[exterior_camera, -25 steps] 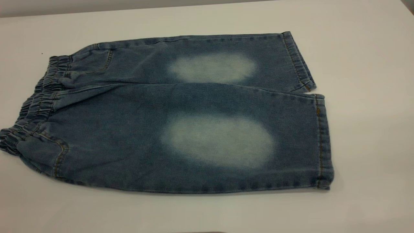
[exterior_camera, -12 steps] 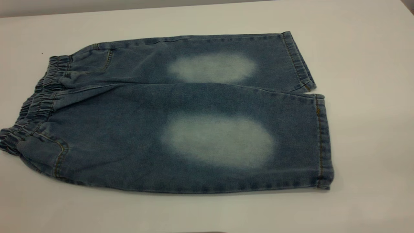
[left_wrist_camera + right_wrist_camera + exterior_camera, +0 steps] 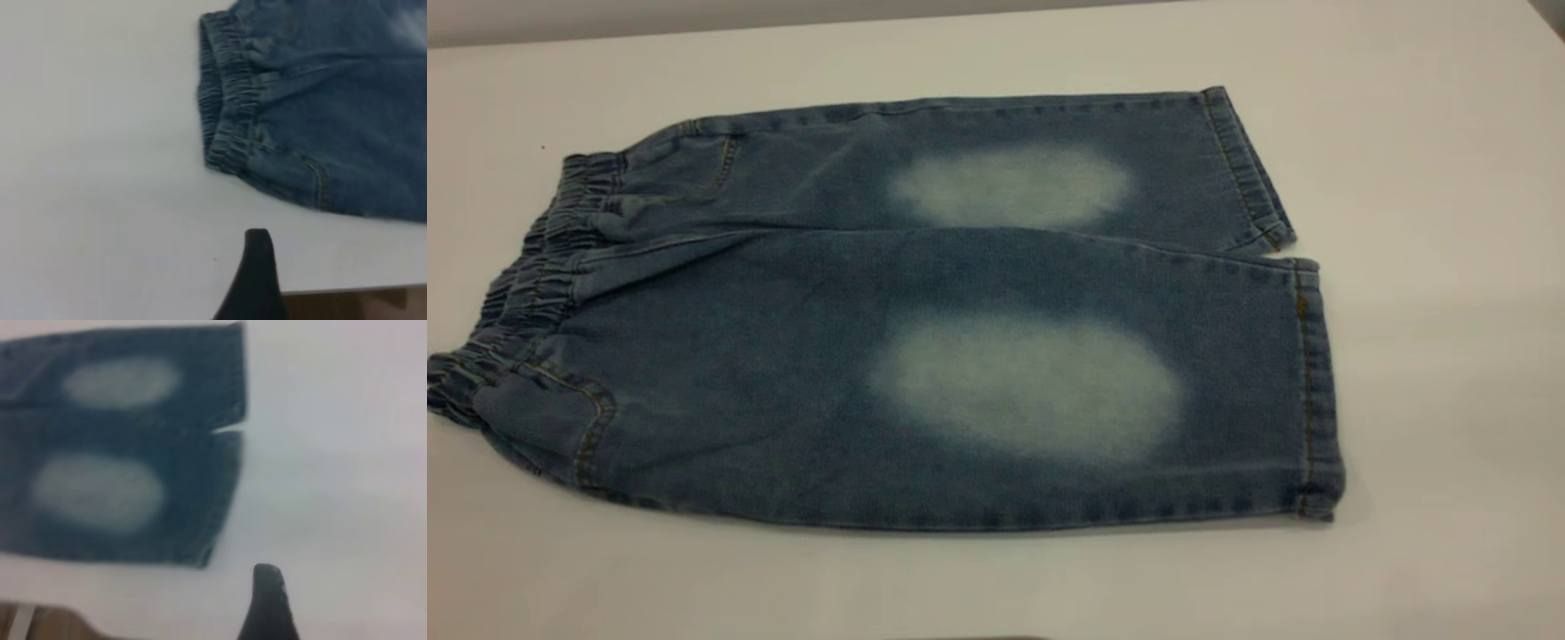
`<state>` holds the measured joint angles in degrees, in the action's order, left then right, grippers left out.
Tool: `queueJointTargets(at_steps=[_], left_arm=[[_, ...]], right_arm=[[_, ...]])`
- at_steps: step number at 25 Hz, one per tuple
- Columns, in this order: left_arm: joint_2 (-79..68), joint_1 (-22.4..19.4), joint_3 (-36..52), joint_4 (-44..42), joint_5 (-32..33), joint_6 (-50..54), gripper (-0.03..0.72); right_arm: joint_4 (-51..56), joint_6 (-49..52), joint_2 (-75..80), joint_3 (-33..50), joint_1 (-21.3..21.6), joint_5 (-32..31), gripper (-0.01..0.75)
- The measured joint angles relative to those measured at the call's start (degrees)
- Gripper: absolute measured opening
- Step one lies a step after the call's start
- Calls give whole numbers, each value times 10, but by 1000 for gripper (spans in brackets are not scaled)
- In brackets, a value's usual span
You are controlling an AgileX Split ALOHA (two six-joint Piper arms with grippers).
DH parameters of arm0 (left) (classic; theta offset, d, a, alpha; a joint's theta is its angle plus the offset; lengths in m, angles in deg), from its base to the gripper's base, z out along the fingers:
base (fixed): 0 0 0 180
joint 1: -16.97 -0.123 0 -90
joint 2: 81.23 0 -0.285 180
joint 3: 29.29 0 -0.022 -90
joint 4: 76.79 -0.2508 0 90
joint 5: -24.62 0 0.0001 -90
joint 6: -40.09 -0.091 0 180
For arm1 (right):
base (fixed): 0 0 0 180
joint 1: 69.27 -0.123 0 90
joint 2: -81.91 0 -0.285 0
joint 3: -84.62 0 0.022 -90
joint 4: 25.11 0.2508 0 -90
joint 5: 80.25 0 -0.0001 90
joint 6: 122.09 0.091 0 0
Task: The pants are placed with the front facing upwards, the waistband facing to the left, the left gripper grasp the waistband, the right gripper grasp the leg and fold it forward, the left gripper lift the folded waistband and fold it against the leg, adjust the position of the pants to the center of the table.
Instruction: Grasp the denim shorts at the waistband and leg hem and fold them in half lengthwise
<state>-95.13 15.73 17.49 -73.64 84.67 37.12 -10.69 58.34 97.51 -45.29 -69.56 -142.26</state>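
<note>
The exterior camera looks down, close, on the pants (image 3: 925, 338) spread across the tabletop (image 3: 1432, 178). The left wrist camera looks toward the waistband (image 3: 227, 100); the right wrist camera shares the hem end.

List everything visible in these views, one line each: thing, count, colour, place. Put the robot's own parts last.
Small blue denim short pants: one, blue with a pale faded oval on each leg, lying flat and unfolded, front up, on the table.
Gathered elastic waistband: one, darker blue, at the pants' left end in the exterior view.
Leg hems: two, blue with tan stitching, at the pants' right end.
Flat table: one, white to pale grey, under the pants.
Left end effector: one, black, only a tip showing, off the pants near the waistband.
Right end effector: one, black, only a tip showing, off the pants near the leg hems.
</note>
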Motion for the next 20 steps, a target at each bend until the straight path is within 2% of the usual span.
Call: queueJointTargets(at_steps=[5,10,16,20], left_arm=[[-173,0,-46,-35,-41,65,571],[-337,0,-99,-42,-77,87,571],[-529,0,-106,-39,-160,96,571],[-654,-1,-106,-37,-218,104,571]], right_arm=[[54,-92,127,-1,0,59,469],[144,-185,259,-1,0,101,499],[286,-320,412,-1,0,136,506],[358,-354,502,-1,0,181,506]])
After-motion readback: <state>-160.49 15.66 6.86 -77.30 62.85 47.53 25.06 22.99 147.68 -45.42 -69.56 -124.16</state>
